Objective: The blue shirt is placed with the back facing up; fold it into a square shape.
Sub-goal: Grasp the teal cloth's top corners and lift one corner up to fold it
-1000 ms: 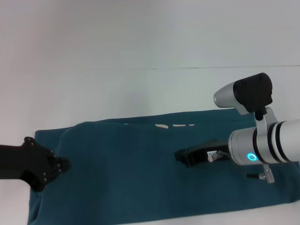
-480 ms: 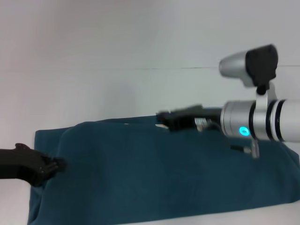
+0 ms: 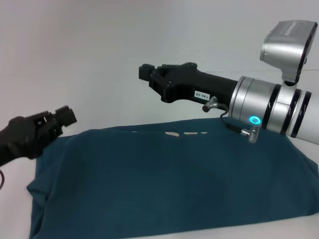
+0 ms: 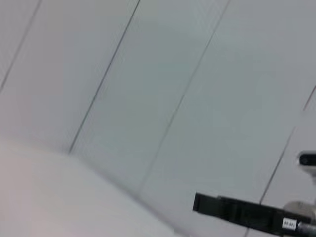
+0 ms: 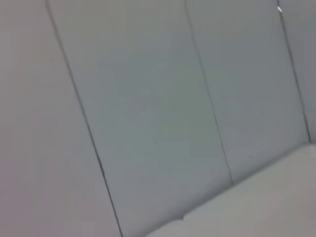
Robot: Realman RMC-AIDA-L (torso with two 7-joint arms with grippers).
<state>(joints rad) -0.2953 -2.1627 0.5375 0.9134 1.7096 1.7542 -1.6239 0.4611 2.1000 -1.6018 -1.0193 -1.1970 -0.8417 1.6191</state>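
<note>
The blue shirt (image 3: 164,184) lies flat on the white table as a wide dark teal band, with a strip of white printed letters (image 3: 187,133) along its far edge. My left gripper (image 3: 65,117) hangs in the air above the shirt's left end and holds no fabric. My right gripper (image 3: 145,74) is raised high over the far edge of the shirt, pointing left, also clear of the cloth. The left wrist view shows the right arm's black gripper (image 4: 237,213) against the wall. The shirt does not appear in either wrist view.
Bare white table (image 3: 99,99) stretches behind and to the left of the shirt. Pale wall panels (image 5: 148,108) with thin seams fill the wrist views.
Both grippers have lifted off the shirt. The right one rose and swung far up over the far edge. The left one came up from the shirt's left edge. The shirt lies still.
</note>
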